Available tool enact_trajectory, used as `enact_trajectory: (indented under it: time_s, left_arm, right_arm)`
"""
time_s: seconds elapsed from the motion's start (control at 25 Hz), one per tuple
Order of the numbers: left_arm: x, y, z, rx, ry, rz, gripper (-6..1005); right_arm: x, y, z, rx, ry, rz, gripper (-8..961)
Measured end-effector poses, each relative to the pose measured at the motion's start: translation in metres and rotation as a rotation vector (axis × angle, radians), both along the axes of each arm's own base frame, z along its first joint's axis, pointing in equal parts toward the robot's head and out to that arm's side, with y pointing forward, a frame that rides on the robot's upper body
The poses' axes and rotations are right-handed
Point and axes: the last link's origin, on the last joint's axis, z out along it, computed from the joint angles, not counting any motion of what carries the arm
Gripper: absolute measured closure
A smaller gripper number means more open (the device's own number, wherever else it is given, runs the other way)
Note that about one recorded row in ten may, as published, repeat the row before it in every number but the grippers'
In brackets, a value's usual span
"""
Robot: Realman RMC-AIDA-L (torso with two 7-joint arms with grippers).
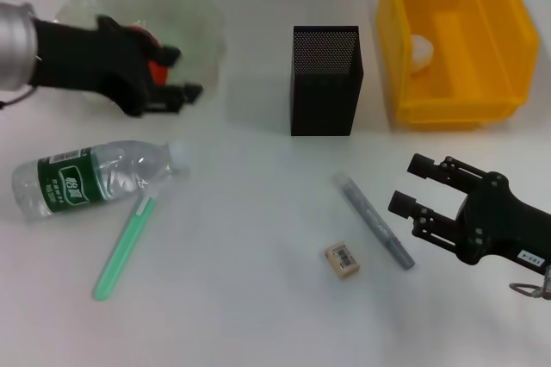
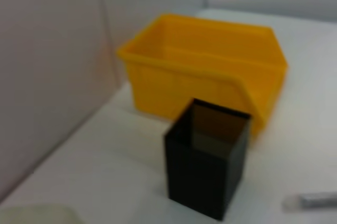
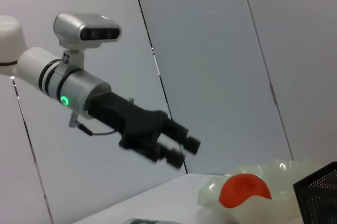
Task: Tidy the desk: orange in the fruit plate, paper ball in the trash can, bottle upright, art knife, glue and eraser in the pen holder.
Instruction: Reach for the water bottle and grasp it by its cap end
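Observation:
The orange (image 1: 157, 68) lies in the fruit plate (image 1: 200, 7), partly hidden by my left gripper (image 1: 185, 73), which is open and empty just above the plate. The right wrist view shows the orange (image 3: 243, 190) resting in the plate (image 3: 287, 169) with the left gripper (image 3: 179, 148) raised clear of it. The bottle (image 1: 95, 177) lies on its side at the left. The art knife lies below it. The glue and the eraser (image 1: 342, 260) lie near my open right gripper (image 1: 405, 183). The pen holder (image 1: 325, 78) stands in the middle. The trash can (image 1: 465, 113) holds the paper ball (image 1: 420, 50).
The left wrist view shows the trash can (image 2: 205, 66) behind the pen holder (image 2: 208, 155) and one end of the glue. A wall runs along the back of the white desk (image 1: 258, 212).

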Motion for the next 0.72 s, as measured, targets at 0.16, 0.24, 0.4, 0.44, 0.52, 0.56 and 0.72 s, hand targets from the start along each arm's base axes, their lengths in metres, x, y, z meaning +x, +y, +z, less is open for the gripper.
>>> enact_trajectory:
  time_s: [0.16, 0.24, 0.4, 0.44, 0.52, 0.56, 0.72]
  left_arm:
    - [0.001, -0.002, -0.010, -0.040, 0.078, -0.012, 461]
    - [0.003, -0.002, -0.017, -0.062, 0.139, -0.013, 463]
    - [0.007, 0.000, -0.028, -0.087, 0.215, -0.015, 467]
    - [0.007, 0.000, -0.028, -0.087, 0.215, -0.015, 467]
    - [0.006, 0.000, -0.029, -0.086, 0.233, -0.019, 466]
    - [0.006, 0.000, -0.029, -0.086, 0.233, -0.019, 465]
    - [0.003, 0.001, -0.032, -0.085, 0.274, -0.011, 457]
  right_arm:
    - [0.001, 0.000, 0.000, 0.001, -0.002, -0.004, 301]
    - [0.001, 0.000, -0.001, -0.002, -0.006, -0.004, 301]
    - [0.001, 0.001, -0.001, -0.002, -0.009, -0.002, 301]
    - [0.001, 0.001, -0.001, -0.002, -0.009, -0.002, 301]
    - [0.000, 0.002, -0.001, -0.003, -0.009, 0.001, 301]
    - [-0.001, 0.002, -0.001, -0.005, -0.010, 0.004, 301]
    - [-0.006, 0.004, -0.004, -0.026, -0.008, 0.032, 301]
